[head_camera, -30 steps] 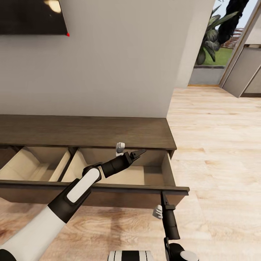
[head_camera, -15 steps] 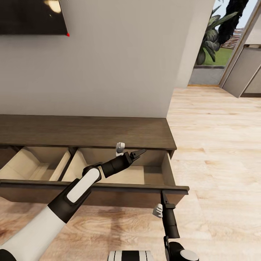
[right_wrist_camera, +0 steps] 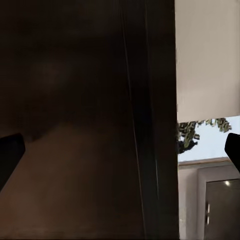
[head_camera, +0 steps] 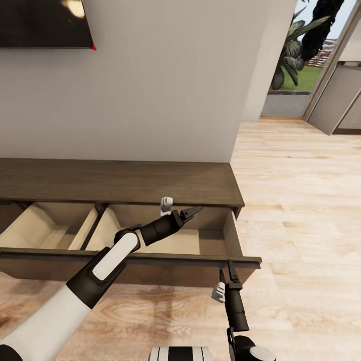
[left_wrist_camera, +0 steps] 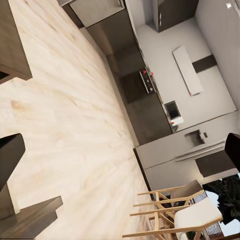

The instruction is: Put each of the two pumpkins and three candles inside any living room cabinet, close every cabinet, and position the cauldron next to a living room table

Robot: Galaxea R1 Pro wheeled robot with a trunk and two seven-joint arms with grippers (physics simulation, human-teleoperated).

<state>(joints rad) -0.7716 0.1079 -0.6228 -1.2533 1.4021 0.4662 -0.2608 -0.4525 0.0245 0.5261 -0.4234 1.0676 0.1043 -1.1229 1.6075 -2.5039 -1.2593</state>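
The cabinet (head_camera: 120,180) is a long low dark-brown console against the wall, with two pale-wood drawers pulled out. My left gripper (head_camera: 192,212) hangs open over the right drawer (head_camera: 205,241), with nothing between its fingers. In the left wrist view its fingertips (left_wrist_camera: 10,152) stand wide apart over wood floor. My right gripper (head_camera: 225,273) is open just below that drawer's dark front (head_camera: 165,273), near its right end. The right wrist view has this dark panel (right_wrist_camera: 75,125) close ahead. The pumpkins, candles, cauldron and table are out of view.
A wall TV (head_camera: 45,22) hangs above the console. Wood floor (head_camera: 301,200) runs to the right toward glass patio doors (head_camera: 311,65). In the left wrist view, dark kitchen units (left_wrist_camera: 150,85) and wooden chairs (left_wrist_camera: 170,210) lie across the floor.
My right gripper's fingers have parted from shut to open at the drawer front. The left arm and both drawers have stayed put.
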